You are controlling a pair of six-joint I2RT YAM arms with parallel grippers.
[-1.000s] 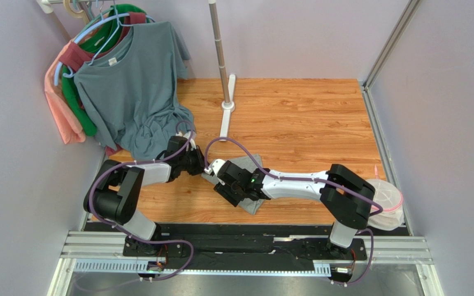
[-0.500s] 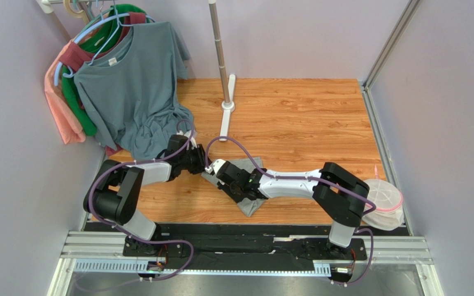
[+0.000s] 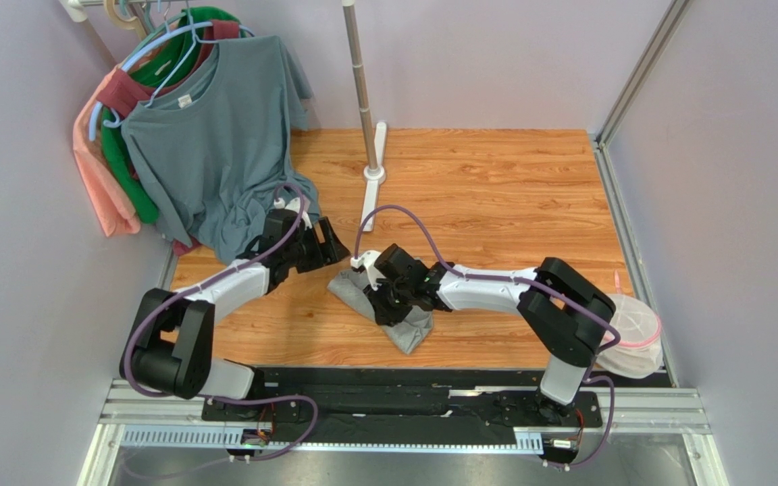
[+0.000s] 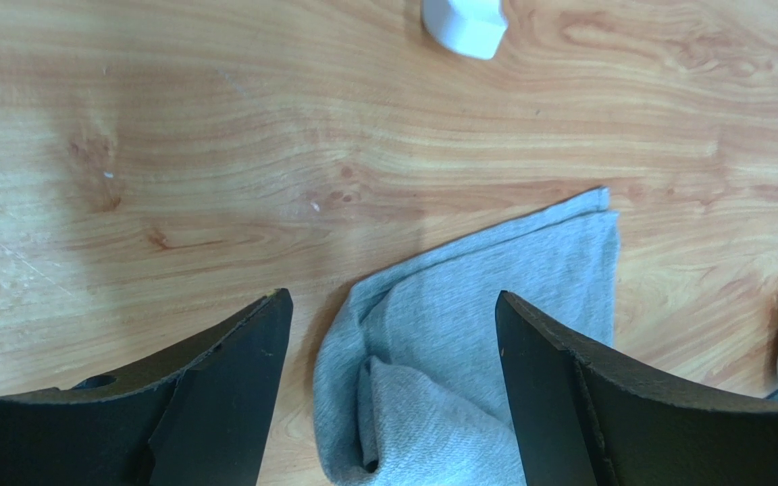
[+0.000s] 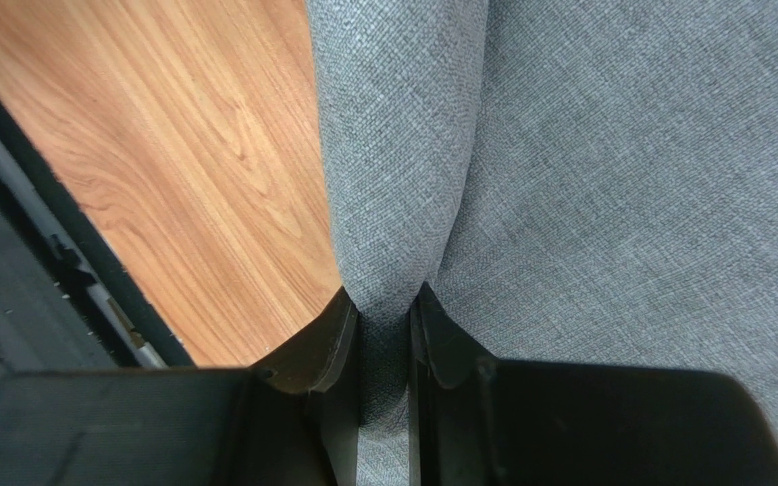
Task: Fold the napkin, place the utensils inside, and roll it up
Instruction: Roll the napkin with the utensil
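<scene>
Over the wooden table (image 3: 505,192), top view: the left pincer (image 3: 330,245) hangs wide open and empty, just up and left of the napkin (image 3: 408,329). The right pincer (image 3: 375,296) sits low on the cloth, jaws nearly together. The grey napkin lies bunched into a narrow folded strip that runs from under the right pincer toward the arm bases. Beyond the left pincer, T-shirts (image 3: 210,142) hang on a rail. A stand pole (image 3: 363,91) rises behind both pincers, and a white mesh basket lies well off to the right. Lilac walls enclose the table.

Left wrist view: between the spread fingers (image 4: 231,385) the napkin (image 4: 525,273) lies just ahead, untouched. The stand's white foot (image 4: 464,20) is farther ahead.

Right wrist view: the right pincer (image 5: 383,304) pinches a raised ridge of napkin (image 5: 616,152), probably to carry that layer over as a fold or roll. Bare table (image 5: 190,132) lies to its left. No fork shows in any view; it may be hidden inside the cloth.
</scene>
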